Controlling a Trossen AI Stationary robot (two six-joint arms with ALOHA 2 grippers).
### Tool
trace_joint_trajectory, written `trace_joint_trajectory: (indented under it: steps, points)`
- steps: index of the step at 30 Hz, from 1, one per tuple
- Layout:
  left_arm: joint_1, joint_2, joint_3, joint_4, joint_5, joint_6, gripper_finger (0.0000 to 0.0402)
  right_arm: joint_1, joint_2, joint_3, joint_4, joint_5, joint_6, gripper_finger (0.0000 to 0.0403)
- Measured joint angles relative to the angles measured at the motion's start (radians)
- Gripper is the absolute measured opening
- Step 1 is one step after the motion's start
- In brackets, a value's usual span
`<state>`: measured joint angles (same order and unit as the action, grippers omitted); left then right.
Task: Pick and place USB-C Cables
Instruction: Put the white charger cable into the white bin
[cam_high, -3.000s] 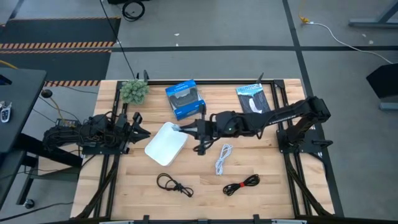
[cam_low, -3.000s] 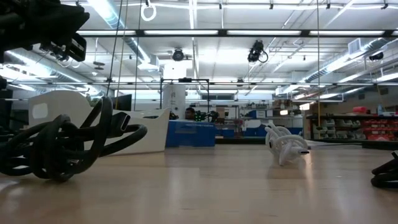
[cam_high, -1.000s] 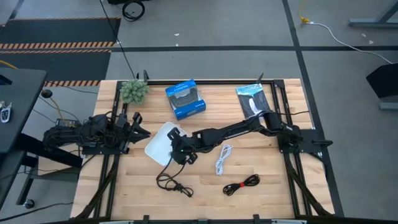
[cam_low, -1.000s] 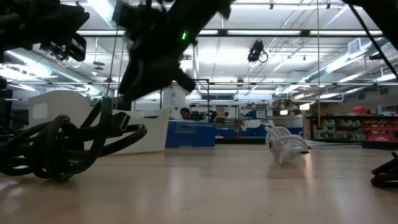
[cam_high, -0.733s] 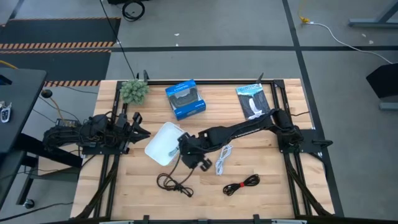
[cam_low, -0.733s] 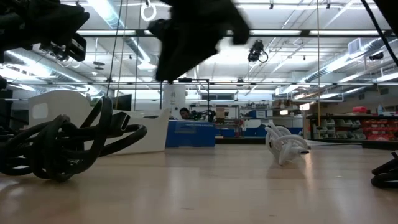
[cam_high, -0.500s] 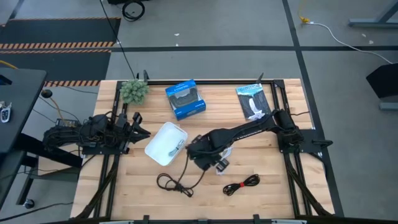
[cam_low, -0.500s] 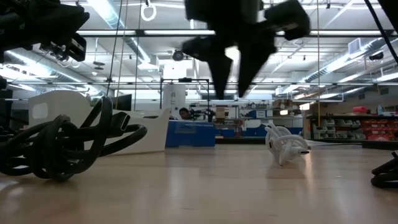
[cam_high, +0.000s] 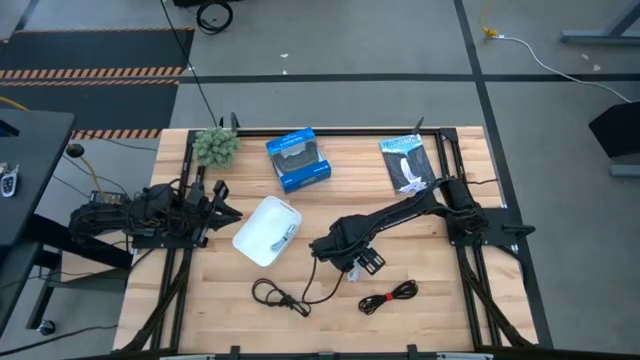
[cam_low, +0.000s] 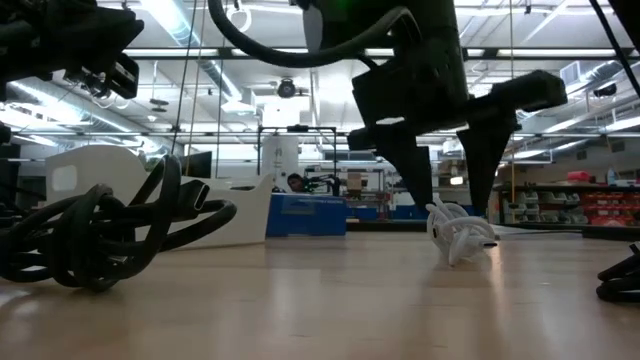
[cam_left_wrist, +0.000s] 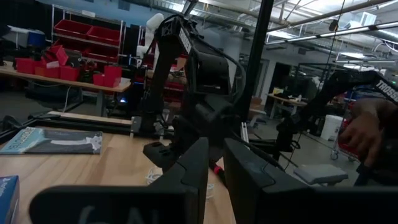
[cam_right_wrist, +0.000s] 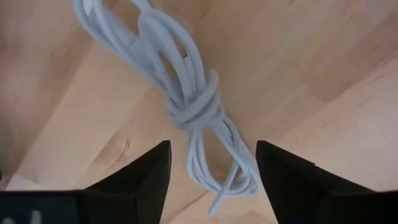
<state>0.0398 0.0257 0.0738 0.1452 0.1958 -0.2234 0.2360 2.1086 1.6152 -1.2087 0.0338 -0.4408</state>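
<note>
The white USB-C cable (cam_right_wrist: 186, 106) lies coiled on the wooden table; the low view shows it too (cam_low: 458, 235). My right gripper (cam_right_wrist: 211, 180) hangs open just above it, one finger on either side (cam_low: 447, 205), touching nothing. In the high view the gripper (cam_high: 358, 258) hides this cable. A small grey cable (cam_high: 285, 235) lies in the white tray (cam_high: 255, 240). A black cable (cam_high: 280, 297) and a black-and-red cable (cam_high: 388, 296) lie near the front edge. My left gripper (cam_high: 222, 210) rests slightly open at the table's left side.
A blue box (cam_high: 297, 158), a black flat packet (cam_high: 407, 162) and a small green plant (cam_high: 215, 146) stand along the far edge. Black frame rails run down both sides of the table. Bare wood lies between the cables at the front.
My right gripper has swung from over the white tray toward the table's right and near edges, come down over the white cable and opened wider. The grey cable shows in the tray where the gripper stood.
</note>
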Motion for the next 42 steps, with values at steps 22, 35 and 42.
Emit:
trace_joint_trajectory:
  steps: [22,35,42]
  points:
    - [0.0,0.0,0.0,0.0,0.0,0.0,0.0057,0.021,0.0,-0.058,0.075,0.061,0.002,0.0021]
    - [0.0,0.0,0.0,0.0,0.0,0.0,0.0057,0.004,0.0,0.117,0.3,0.071,0.016,0.003]
    - [0.0,0.0,0.0,0.0,0.0,0.0,0.0057,-0.05,0.0,0.155,0.519,0.006,-0.033,0.0033]
